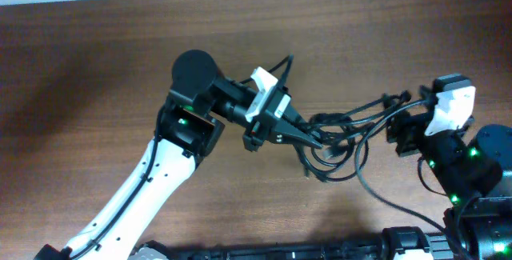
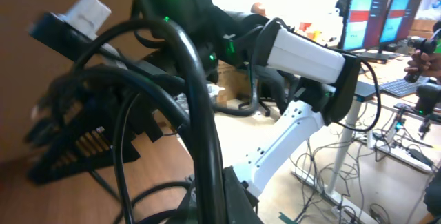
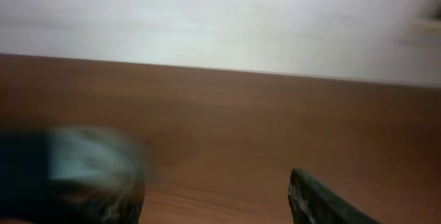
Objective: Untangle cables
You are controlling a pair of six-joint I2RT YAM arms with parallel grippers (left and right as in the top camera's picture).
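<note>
Spanning the overhead view is a brown wood-grain desk (image 1: 96, 44) with a smooth matte surface. The cables (image 1: 340, 136), thin black cords of round section, lie right of centre in a loose knot of small loops. Several strands stretch from the knot toward the right side. In the left wrist view the cables (image 2: 200, 114) appear as glossy black arcs close to the lens, blurred.

The left arm (image 1: 152, 180) has a white shell with black joints. The left fingers (image 1: 308, 137) are closed fully to a narrow point, with the tips inside the knot and pinching cord.

The right fingers (image 1: 400, 132) stand parted just beside the stretched strand ends. The blurred right wrist view shows only bare desk between them. Contact with a cord cannot be determined.
</note>
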